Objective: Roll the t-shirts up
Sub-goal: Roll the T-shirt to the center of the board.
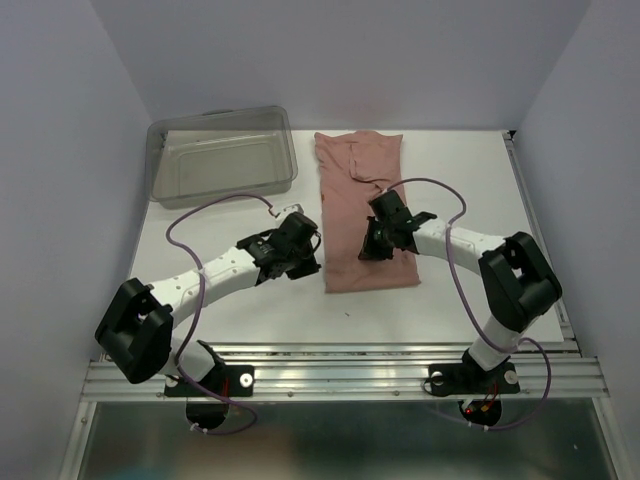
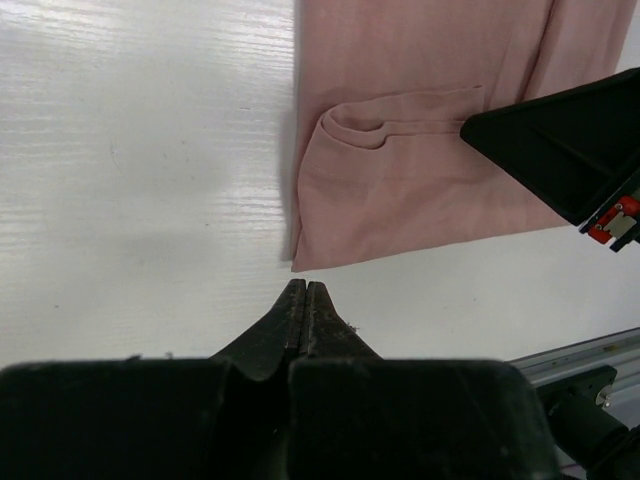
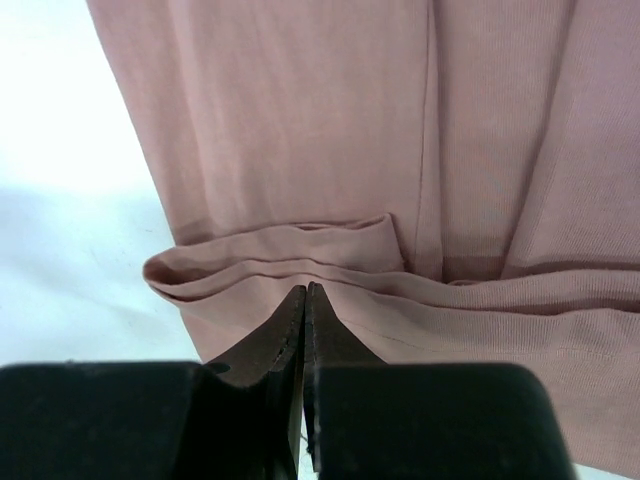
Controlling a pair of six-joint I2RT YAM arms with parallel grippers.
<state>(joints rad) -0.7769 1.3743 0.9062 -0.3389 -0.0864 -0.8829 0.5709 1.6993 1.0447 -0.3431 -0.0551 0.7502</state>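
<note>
- Two closed grippers sit at the near end of the dusty-pink cotton t-shirt (image 1: 350, 190), which lies folded into a long strip on the white table (image 1: 450, 300), running away from the arms.
- Left gripper (image 2: 305, 288): fingers pressed together with nothing between them, just off the shirt's near-left corner and not touching the cloth.
- Right gripper (image 3: 305, 292): fingers together too, tips at a raised fold of fabric (image 3: 280, 250). Whether any cloth is nipped I cannot tell.
- Main risk: only one side gets pushed. With the left gripper off the cloth, a roll started by the right alone would likely go crooked — a cone, not a cylinder.
- Thin cotton on a smooth tabletop may slide and bunch up instead of turning over itself.
- The folded-in sleeve could catch the fingertips and pull open.
- The right arm's purple cable (image 1: 445, 190) loops above the shirt's right edge — it might snag or drag the cloth.
- A clear plastic bin (image 1: 220, 165) stands at the far left, well apart from the shirt and not in the way.
</note>
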